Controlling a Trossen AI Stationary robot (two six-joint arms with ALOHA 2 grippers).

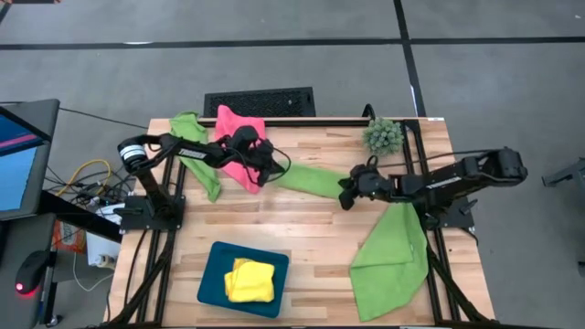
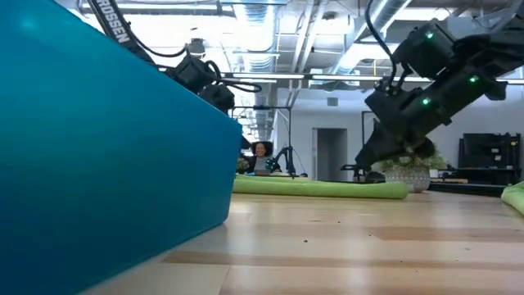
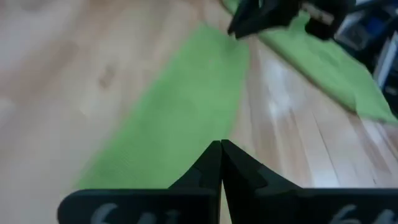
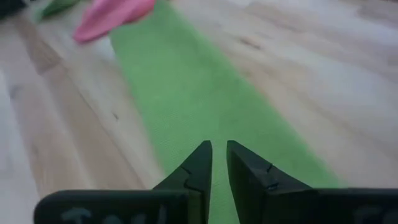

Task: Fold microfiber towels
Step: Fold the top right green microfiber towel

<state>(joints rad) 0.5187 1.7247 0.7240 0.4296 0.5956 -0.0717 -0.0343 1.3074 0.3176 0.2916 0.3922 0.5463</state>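
Two grippers stand over one long, narrow strip of lime-green microfiber towel (image 1: 311,180) that lies across the middle of the light wooden table (image 1: 302,233), its long axis running from the left arm toward the right arm, slanting a little nearer as it goes right. The left gripper (image 1: 266,171) sits at the strip's left end, beside the crumpled hot-pink microfiber towel (image 1: 236,144); its fingers are pressed tight together, and from the left wrist view they seem to close on nothing, with the green cloth spreading away beyond the tips. The right gripper (image 1: 346,197) hangs at the strip's right end, fingers a small way apart; the right wrist view shows a slim gap between them and green towel under and ahead, but I cannot tell whether any cloth is pinched.

So each arm has its own end, and neither is clearly nearer the middle. A fold, I reckon, would bring one end along that axis toward the other.

Elsewhere, a second lime-green towel (image 1: 391,256) drapes at the near right, another green one (image 1: 194,146) lies at the far left, and a folded yellow towel (image 1: 249,280) rests in the dark teal tray (image 1: 216,260).
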